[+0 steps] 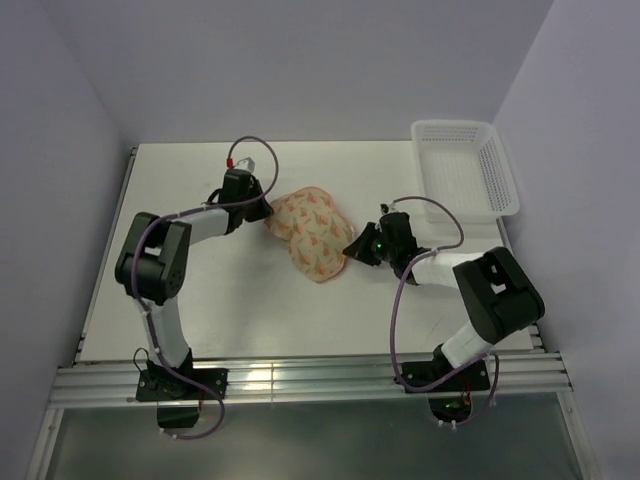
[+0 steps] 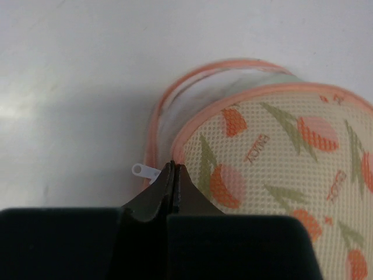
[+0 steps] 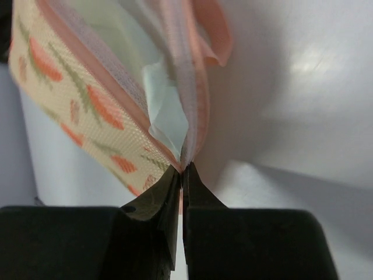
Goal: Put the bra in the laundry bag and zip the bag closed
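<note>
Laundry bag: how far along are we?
Done: the bra is inside, mint fabric showing through the gap. In hand: right gripper pinches the laundry bag rim; left gripper is shut at the rim by the white zip pull. To do: zipping, the rim gapes open.

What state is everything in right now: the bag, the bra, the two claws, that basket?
Laundry bag: folded over, zip partly open.
Bra: inside the bag, seen through the gap.
Left gripper: shut at the bag's rim by the zip tab.
Right gripper: shut on the bag's rim.
Basket: upright, empty.
</note>
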`<state>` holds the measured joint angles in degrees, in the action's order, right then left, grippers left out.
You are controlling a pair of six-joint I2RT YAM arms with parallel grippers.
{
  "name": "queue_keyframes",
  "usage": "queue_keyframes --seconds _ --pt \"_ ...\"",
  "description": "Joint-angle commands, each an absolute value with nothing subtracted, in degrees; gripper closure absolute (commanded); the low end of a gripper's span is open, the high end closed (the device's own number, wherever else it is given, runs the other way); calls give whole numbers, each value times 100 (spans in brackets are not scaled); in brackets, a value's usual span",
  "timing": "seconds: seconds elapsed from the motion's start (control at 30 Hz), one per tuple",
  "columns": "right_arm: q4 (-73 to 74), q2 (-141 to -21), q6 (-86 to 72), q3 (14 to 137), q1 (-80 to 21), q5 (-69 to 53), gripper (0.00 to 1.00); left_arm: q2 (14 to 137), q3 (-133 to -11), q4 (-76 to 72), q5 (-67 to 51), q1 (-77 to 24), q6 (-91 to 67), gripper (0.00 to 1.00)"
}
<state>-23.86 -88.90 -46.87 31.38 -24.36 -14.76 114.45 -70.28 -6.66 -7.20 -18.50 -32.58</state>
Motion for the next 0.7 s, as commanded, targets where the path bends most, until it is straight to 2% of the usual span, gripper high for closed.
queue_keyframes --seconds 0.0,0.07,0.17,0.27,0.37,0.4,0.47,0.53,0.57,0.67 --pt "-1453 -9165 -3614 3786 -2093 -1582 98 10452 -6095 -967 -36 -1881 -3725 100" --pt "-891 -9316 -3158 4244 -1952 -1617 96 9952 -5523 -906 200 -1881 -3840 100" --pt "-397 -9623 -2762 4824 -1907 -1670 89 9344 -4933 -905 395 -1951 -4139 100" --pt "330 -10027 -2331 5666 -1872 -1670 74 8834 -4273 -818 702 -2196 -4201 100" --pt "693 -10248 -2101 6309 -1776 -1600 54 8333 -3597 -704 1001 -2521 -4393 96" --pt "703 -10257 -2092 6511 -1723 -1547 38 8228 -3490 -686 1089 -2609 -4447 89" --pt "948 -10309 -1978 6810 -1679 -1486 30 7902 -3184 -633 1125 -2802 -4665 82" --pt "1194 -10301 -1846 7206 -1670 -1284 28 7605 -2981 -633 1108 -2926 -4851 65" --pt "1204 -10196 -1846 7277 -1679 -1309 28 7489 -2814 -615 1090 -3005 -4982 52" --pt "1126 -9924 -1951 7138 -1775 -1380 27 6945 -2672 -563 1125 -3032 -5141 42"
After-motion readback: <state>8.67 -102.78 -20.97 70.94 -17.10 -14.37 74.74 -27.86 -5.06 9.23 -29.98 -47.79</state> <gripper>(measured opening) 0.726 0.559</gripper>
